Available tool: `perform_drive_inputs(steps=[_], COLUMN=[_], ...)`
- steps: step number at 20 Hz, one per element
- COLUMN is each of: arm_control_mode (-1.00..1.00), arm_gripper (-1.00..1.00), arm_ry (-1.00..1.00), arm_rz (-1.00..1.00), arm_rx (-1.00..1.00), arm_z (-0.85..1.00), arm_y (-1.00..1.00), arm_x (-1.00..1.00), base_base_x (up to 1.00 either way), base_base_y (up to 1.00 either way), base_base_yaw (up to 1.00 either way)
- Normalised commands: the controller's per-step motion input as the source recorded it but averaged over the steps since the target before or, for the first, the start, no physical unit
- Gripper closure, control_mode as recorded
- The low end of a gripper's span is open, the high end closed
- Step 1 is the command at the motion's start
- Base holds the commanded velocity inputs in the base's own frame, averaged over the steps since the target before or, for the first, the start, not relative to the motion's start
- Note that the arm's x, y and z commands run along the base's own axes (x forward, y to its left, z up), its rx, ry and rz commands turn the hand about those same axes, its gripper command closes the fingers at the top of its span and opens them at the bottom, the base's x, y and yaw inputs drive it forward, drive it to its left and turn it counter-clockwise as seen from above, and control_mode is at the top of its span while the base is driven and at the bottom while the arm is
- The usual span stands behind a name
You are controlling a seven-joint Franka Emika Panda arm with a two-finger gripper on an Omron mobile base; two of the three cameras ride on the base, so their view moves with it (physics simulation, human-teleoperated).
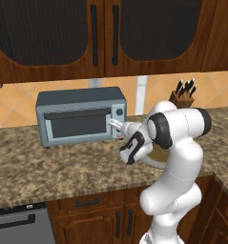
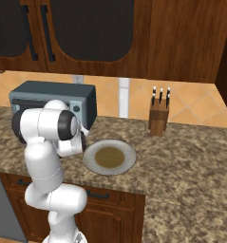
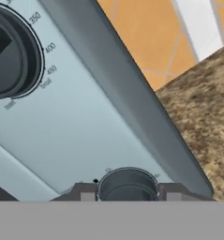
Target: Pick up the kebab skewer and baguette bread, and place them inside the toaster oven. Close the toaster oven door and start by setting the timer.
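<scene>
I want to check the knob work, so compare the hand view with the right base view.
Hand view only: the pincer closed around the lower knob, and the upper dial's temperature markings. Right base view only: the knife block, the plate and the arm hiding the oven's front. Both share the toaster oven, the granite counter and the tiled wall.
</scene>
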Motion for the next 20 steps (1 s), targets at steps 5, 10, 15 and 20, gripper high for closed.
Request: perform_drive_inputs(steps=[5,10,15,20], arm_control_mode=[-1.0,-1.0,-1.0,-1.0], arm_gripper=[1.0,1.0,1.0,1.0], arm_ry=[-0.2,-0.21,-0.21,-0.2], arm_rz=[0.0,0.0,0.0,0.0], arm_rx=[0.18,0.17,0.17,0.16], arm_z=[0.0,-0.09,-0.19,-0.33], arm_y=[-0.04,-0.05,-0.01,0.0], arm_x=[0.0,0.0,0.0,0.0], base_base_x=[0.0,0.0,0.0,0.0], base_base_y=[0.0,0.0,0.0,0.0], base_base_yaw=[0.0,0.0,0.0,0.0])
